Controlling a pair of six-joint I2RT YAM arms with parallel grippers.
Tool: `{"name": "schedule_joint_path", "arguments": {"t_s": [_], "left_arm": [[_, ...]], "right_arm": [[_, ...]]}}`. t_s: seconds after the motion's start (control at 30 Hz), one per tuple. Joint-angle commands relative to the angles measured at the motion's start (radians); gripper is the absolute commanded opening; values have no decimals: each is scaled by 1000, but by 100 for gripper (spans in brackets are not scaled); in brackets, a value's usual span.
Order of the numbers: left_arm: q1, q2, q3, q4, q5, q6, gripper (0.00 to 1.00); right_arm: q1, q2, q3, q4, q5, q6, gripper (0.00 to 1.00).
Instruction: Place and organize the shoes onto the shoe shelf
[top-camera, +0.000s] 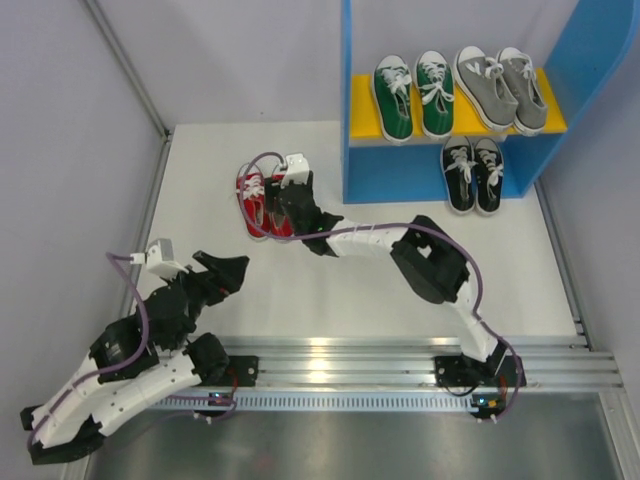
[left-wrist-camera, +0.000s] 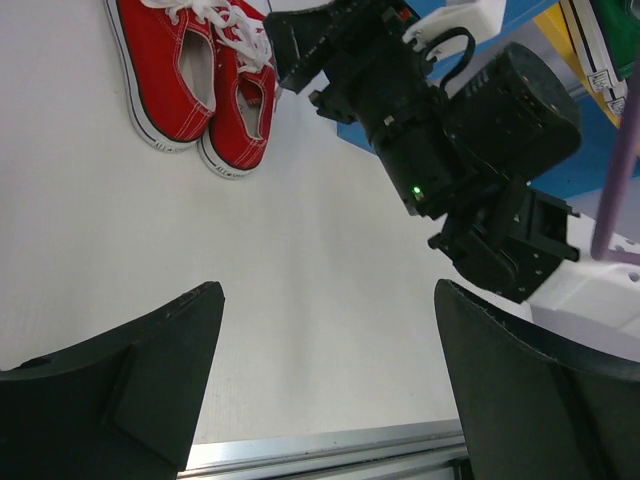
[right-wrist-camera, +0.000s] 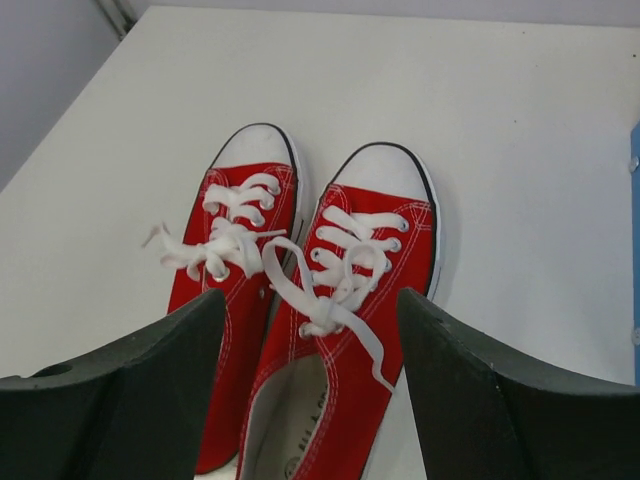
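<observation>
The red pair (top-camera: 256, 203) lies side by side on the white table, left of the shoe shelf (top-camera: 347, 100). My right gripper (top-camera: 284, 207) hangs open just above it. In the right wrist view the right gripper (right-wrist-camera: 310, 297) straddles the right red shoe (right-wrist-camera: 365, 290), with the left red shoe (right-wrist-camera: 235, 265) beside it; the fingers touch nothing. The green pair (top-camera: 413, 95) and grey pair (top-camera: 501, 88) stand on the yellow board (top-camera: 364, 100). The black pair (top-camera: 472, 173) stands below. My left gripper (top-camera: 226, 268) is open and empty; in its own view (left-wrist-camera: 328, 290) it sees the red pair (left-wrist-camera: 200, 85).
The right arm (left-wrist-camera: 440, 130) stretches across the table from the right base to the red pair. Room shows on the shelf's lower level (top-camera: 395, 170) left of the black pair. A metal rail (top-camera: 400, 362) runs along the near edge. Grey walls close in the left side.
</observation>
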Motion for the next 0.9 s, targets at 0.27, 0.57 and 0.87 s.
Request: {"name": "schedule_joint_path", "arguments": {"t_s": [0.27, 0.57, 0.87], "left_arm": [[-1, -93, 17, -63, -22, -15, 91], [-1, -137, 37, -115, -42, -24, 91], [-1, -168, 47, -143, -59, -30, 91]], "right_arm": [[28, 182, 314, -228, 215, 71, 70], [25, 258, 363, -300, 166, 127, 69], [10, 311, 415, -344, 111, 136, 69]]}}
